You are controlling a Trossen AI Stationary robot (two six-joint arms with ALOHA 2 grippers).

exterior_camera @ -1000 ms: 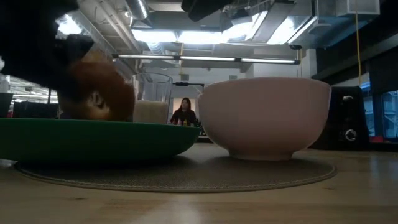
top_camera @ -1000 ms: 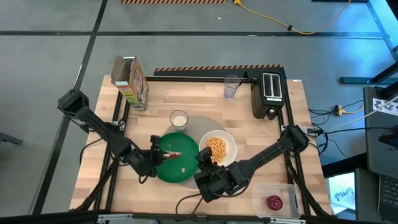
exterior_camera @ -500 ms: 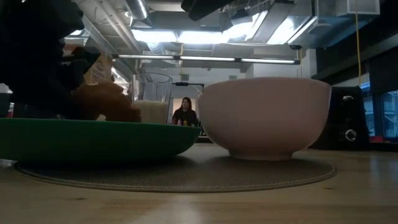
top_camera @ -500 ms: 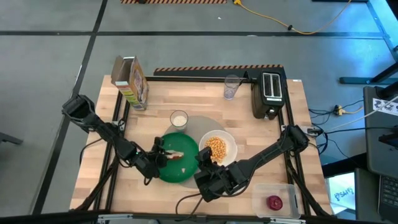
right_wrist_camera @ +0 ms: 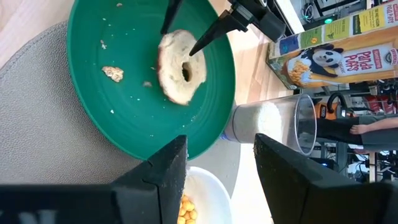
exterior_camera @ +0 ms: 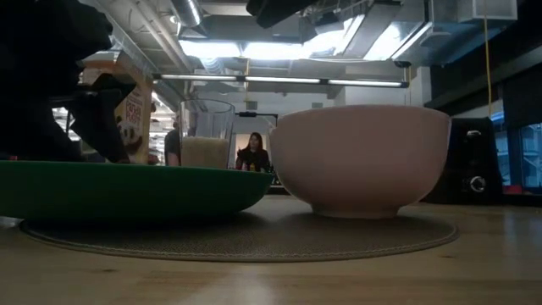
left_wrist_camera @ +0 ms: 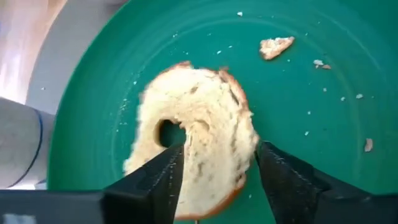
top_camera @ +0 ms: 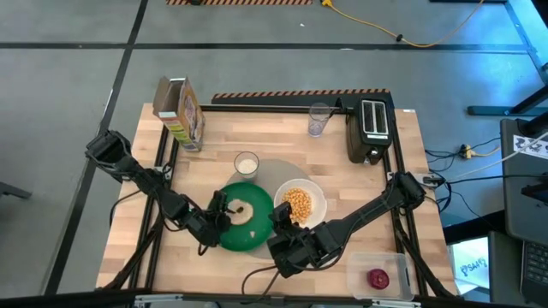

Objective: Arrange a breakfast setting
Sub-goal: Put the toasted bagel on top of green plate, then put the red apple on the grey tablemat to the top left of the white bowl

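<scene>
The left pincer (left_wrist_camera: 214,180) is half open and still opening just over the pale bagel (left_wrist_camera: 196,134), which lies flat near the middle of the green plate (top_camera: 242,233). The right pincer (right_wrist_camera: 214,162), also spread, waits at the plate's four o'clock. The bagel looks light, soft and crumbly, so a gentle pinch across its ring seems best.

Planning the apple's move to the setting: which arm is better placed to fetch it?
Right, probably. The red apple sits in a clear tub beside the right pincer; the left pincer is across the green plate.

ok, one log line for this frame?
left gripper: open over bagel | bagel: flat on green plate | right gripper: open, waiting by bowl
</scene>
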